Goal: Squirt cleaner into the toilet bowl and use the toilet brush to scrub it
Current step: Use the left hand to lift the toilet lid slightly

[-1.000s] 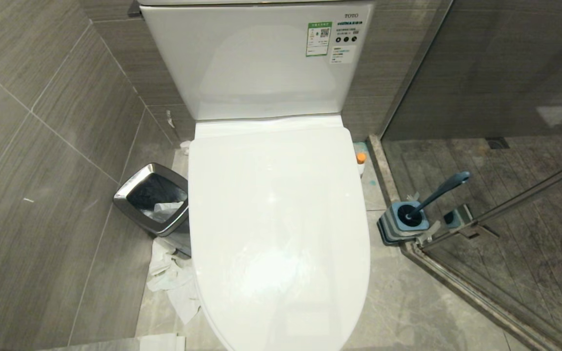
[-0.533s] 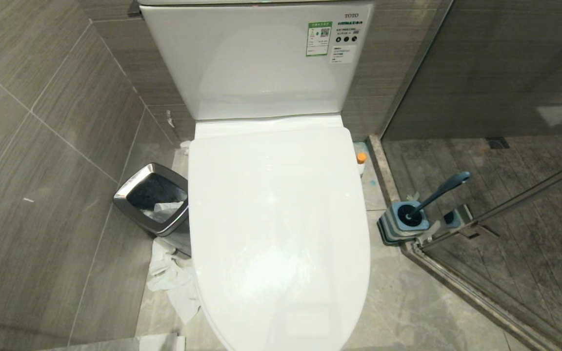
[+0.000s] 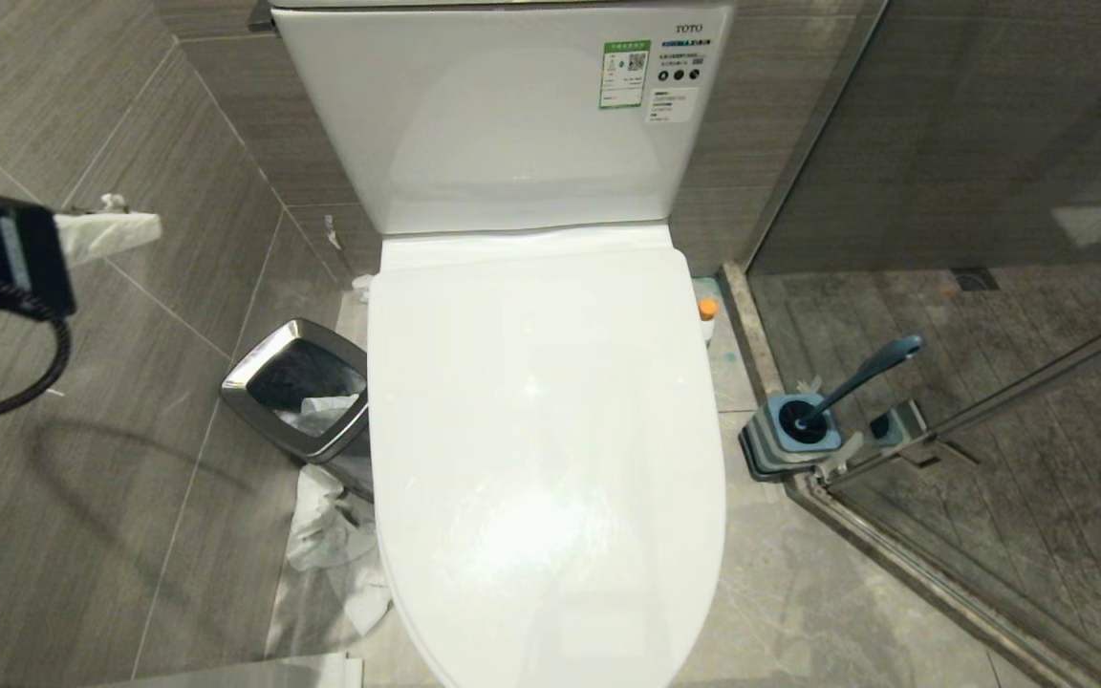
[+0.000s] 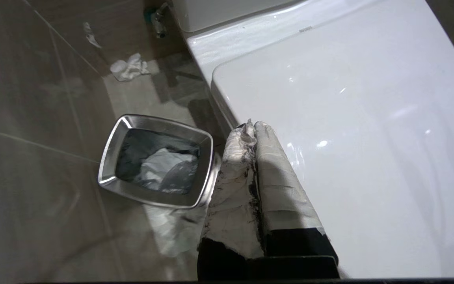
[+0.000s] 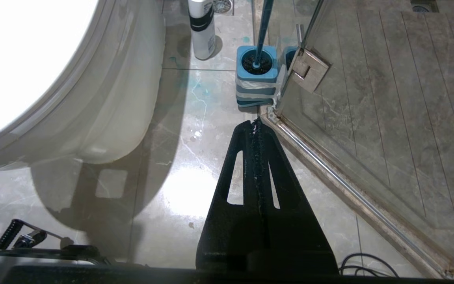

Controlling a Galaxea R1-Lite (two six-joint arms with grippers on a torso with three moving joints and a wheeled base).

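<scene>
The toilet's white lid [image 3: 541, 430] is down, hiding the inside of the toilet bowl; its outer ceramic wall [image 5: 108, 102] shows in the right wrist view. The cleaner [image 3: 707, 311], white with an orange cap, stands on the floor right of the toilet, also seen as the cleaner [image 5: 202, 29]. The toilet brush [image 3: 861, 375] leans in its blue striped base [image 3: 789, 438] by the glass door. My left gripper [image 3: 135, 229], fingers taped white, is raised at the far left, shut and empty; its tips [image 4: 250, 128] point toward the lid's left edge. My right gripper [image 5: 256, 124] hangs shut over the floor, short of the brush base [image 5: 256, 75].
A steel-rimmed square waste bin [image 3: 300, 387] holding paper stands left of the toilet, with crumpled tissue [image 3: 335, 549] on the floor beside it. The glass shower door [image 3: 990, 401] and its hinge [image 5: 309, 69] close off the right side. The cistern [image 3: 512, 115] rises behind.
My left arm has moved into the head view at the far left, casting a shadow on the wall tiles. The right arm and everything else stay as they were.
</scene>
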